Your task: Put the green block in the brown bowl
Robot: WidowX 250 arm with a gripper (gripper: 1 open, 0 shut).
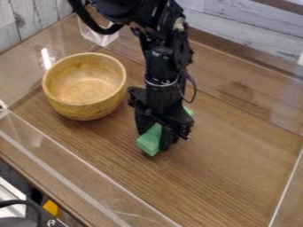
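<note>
Between the gripper (160, 140) and the brown bowl (84, 85) lies a bare strip of table (236, 168). The bowl's thick near wall stands in the way. Clear panels seemingly edge the table.
</note>
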